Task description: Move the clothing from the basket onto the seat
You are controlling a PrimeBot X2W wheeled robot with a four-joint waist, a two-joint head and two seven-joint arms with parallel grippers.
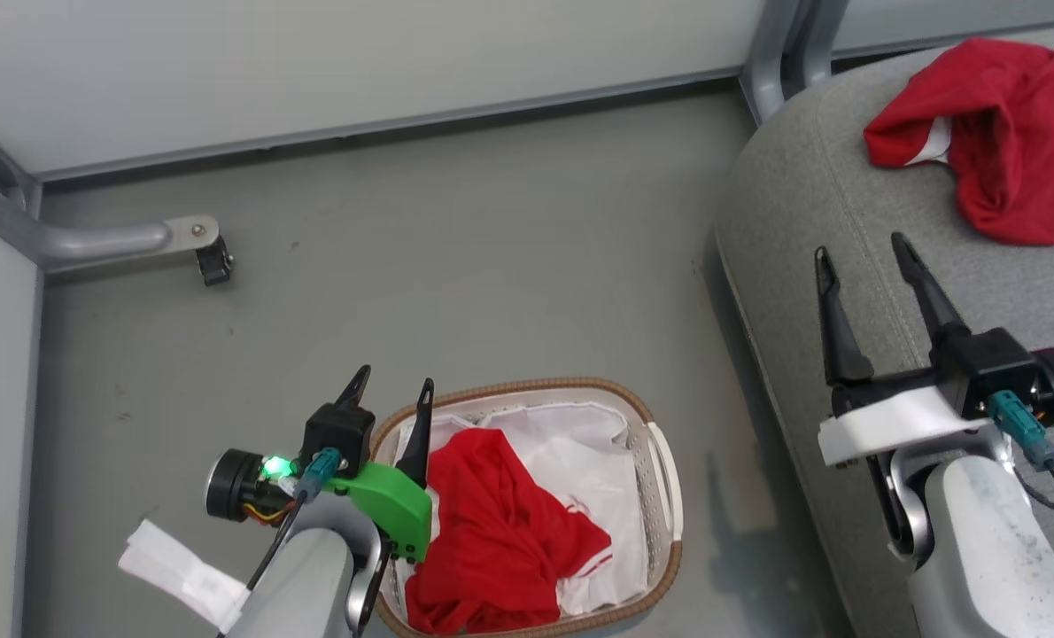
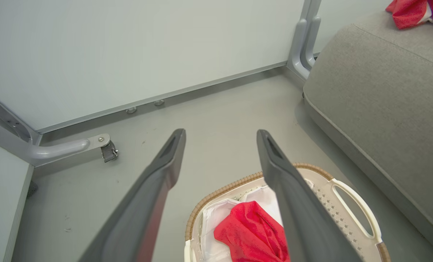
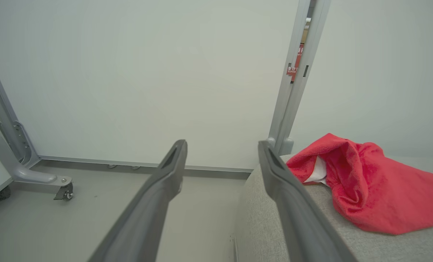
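Red cloth lies in two places before you. One red garment is crumpled in the basket, on top of the thin white sheet that lines it, with white trim showing at its lower right edge. The basket stands on the grey floor, near the seat but not touching it. A second red garment lies bunched on the seat toward its far end, a bit of white showing in a fold.

Your left gripper hangs over the basket's left rim with its two dark fingers spread wide and nothing between them, clear of the cloth. Your right gripper hovers above the seat's near edge, jaws likewise spread and empty, its tips pointing toward the second red garment and short of it.

Beyond the basket a pale wall panel meets the floor, and a grey metal foot with a small caster stands off to the left. A folded white slip shows by your left forearm.
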